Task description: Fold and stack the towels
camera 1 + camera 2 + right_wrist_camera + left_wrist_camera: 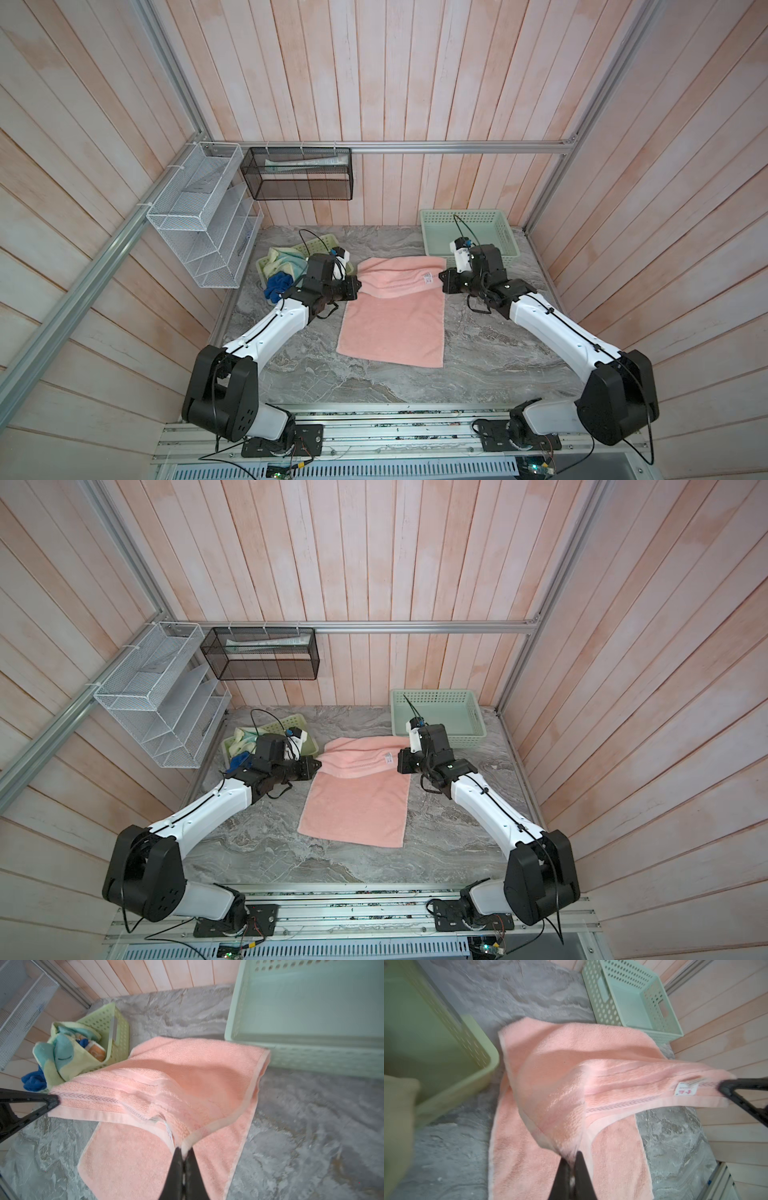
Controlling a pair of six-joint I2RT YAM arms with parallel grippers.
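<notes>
A pink towel (395, 328) lies lengthwise on a grey marbled desk (478, 365) between two robot arms. The left arm (270, 328) and the right arm (552, 328) each pinch one corner of the towel's far hem, and both sets of jaws are closed tight on the cloth. The hem is raised and runs straight from the left jaws to the right jaws, sagging a little in the middle. Part of the towel reaches past the jaws on the far side and folds back up to the hem; only the lower layer lies flat on the desk on the near side of the jaws, its long axis running from the hem back toward the arm bases. The likely next move carries the hem that way, both arms together, onto the near edge. Neither arm is nearer. Outside the left jaws, a yellow towel (279, 258) and a blue towel (276, 286) sit bunched in a small basket (123, 1039). Beyond the right jaws stands an empty basket (509, 237).
</notes>
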